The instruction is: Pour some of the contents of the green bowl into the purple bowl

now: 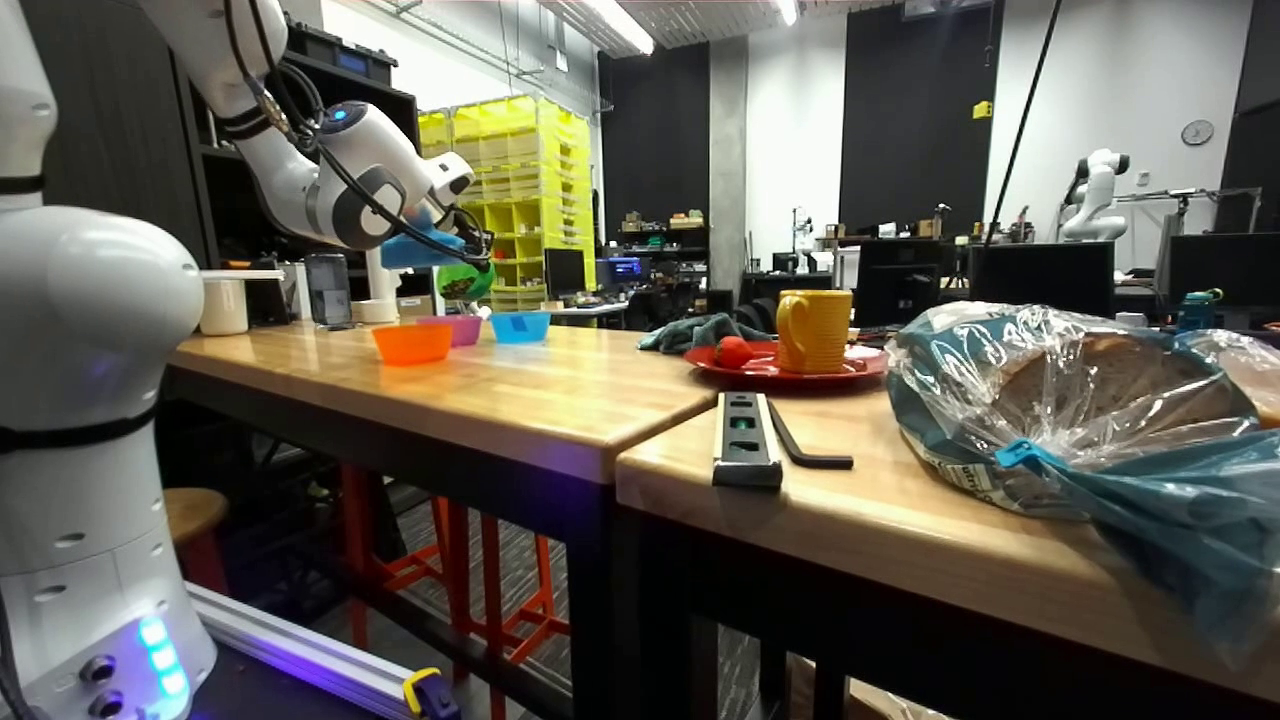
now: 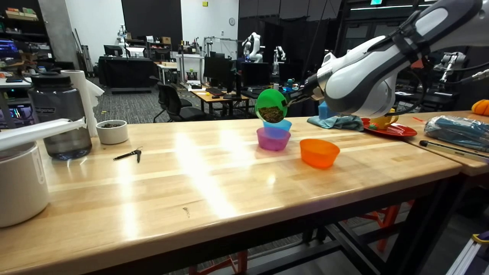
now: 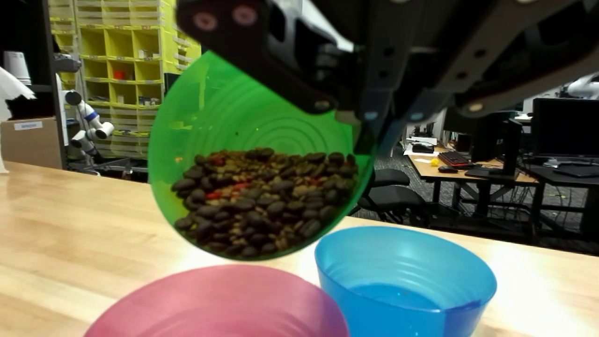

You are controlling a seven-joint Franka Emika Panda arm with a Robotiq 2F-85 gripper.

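Observation:
My gripper (image 3: 367,133) is shut on the rim of the green bowl (image 3: 201,121), one finger inside and one outside. It holds the bowl in the air, tipped steeply on its side. The bowl also shows in both exterior views (image 1: 466,284) (image 2: 269,98). Dark beans mixed with small brown and red bits (image 3: 262,206) are heaped against its lower wall, close to the rim. The purple bowl (image 2: 273,139) stands upright on the table, below the green bowl and apart from it. It looks pink in the wrist view (image 3: 220,304), where its near part is cut off.
A blue bowl (image 3: 402,276) stands beside the purple bowl. An orange bowl (image 2: 319,152) stands nearer the table edge. A cloth (image 2: 336,122) and a red plate with a yellow mug (image 1: 815,330) lie farther along. A white ramekin (image 2: 112,132) and a dark bottle (image 2: 61,114) stand at another end.

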